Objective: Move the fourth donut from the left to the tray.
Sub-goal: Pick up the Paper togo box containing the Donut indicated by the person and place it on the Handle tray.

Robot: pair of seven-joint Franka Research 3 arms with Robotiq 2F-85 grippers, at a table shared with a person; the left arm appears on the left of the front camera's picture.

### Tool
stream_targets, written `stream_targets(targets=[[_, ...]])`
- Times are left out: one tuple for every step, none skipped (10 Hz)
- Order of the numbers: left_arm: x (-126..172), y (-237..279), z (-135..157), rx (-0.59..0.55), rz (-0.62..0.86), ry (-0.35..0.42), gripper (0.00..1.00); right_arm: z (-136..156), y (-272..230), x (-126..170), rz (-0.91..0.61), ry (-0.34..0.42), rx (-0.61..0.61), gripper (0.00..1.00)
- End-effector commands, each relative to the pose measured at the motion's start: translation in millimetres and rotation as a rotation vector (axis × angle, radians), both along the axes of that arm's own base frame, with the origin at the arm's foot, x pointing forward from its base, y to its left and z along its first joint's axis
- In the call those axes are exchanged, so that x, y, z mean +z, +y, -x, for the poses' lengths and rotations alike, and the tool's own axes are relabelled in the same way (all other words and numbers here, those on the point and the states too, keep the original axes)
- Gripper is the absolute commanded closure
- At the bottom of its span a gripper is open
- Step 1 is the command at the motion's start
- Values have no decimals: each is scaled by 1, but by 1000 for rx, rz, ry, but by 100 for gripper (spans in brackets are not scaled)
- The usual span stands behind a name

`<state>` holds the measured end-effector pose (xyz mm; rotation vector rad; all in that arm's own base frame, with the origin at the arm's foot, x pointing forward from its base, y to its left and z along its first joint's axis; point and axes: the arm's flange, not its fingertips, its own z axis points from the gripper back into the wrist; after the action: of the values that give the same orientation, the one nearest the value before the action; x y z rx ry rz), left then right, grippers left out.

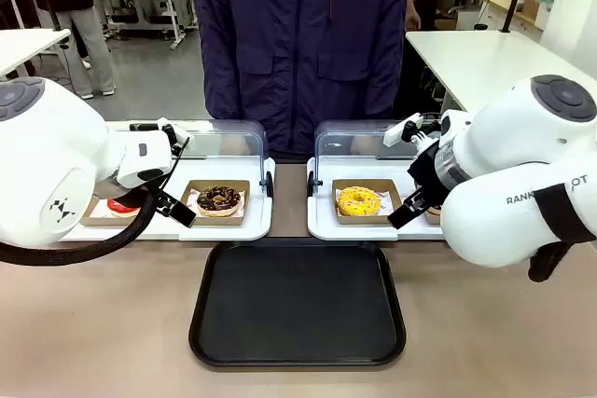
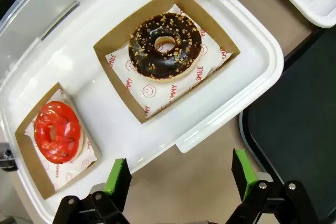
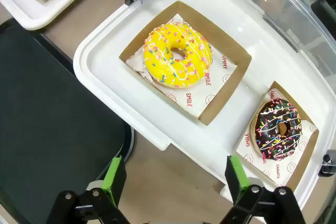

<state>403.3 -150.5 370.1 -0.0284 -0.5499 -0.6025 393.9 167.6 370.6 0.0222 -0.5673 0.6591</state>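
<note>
The fourth donut (image 3: 278, 128) has dark chocolate glaze with coloured sprinkles. It sits in a small brown holder at the right end of the right white tray (image 3: 173, 124). My right gripper (image 3: 175, 176) hovers open over that tray's near rim, short of the donut, with nothing between its fingers. In the front view my right arm (image 1: 513, 174) covers most of this donut. The black tray (image 1: 298, 305) lies flat at the table's near middle. My left gripper (image 2: 180, 174) hangs open over the near edge of the left white tray (image 2: 220, 114), holding nothing.
A red donut (image 2: 56, 132) and a chocolate crumb donut (image 2: 165, 45) sit in holders on the left tray. A yellow sprinkled donut (image 3: 177, 55) sits beside the fourth one. Clear dome lids (image 1: 359, 137) stand open behind both trays. A person in a dark jacket (image 1: 298, 44) stands at the far side.
</note>
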Motion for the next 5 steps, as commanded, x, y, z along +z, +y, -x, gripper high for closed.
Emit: stream_targets(targets=[[0,0,0,0,0,0,0,0,0,0,0,0,0,0],[0,0,0,0,0,0,0,0,0,0,0,0,0,0],[0,0,0,0,0,0,0,0,0,0,0,0,0,0],[0,0,0,0,0,0,0,0,0,0,0,0,0,0],[0,0,0,0,0,0,0,0,0,0,0,0,0,0]])
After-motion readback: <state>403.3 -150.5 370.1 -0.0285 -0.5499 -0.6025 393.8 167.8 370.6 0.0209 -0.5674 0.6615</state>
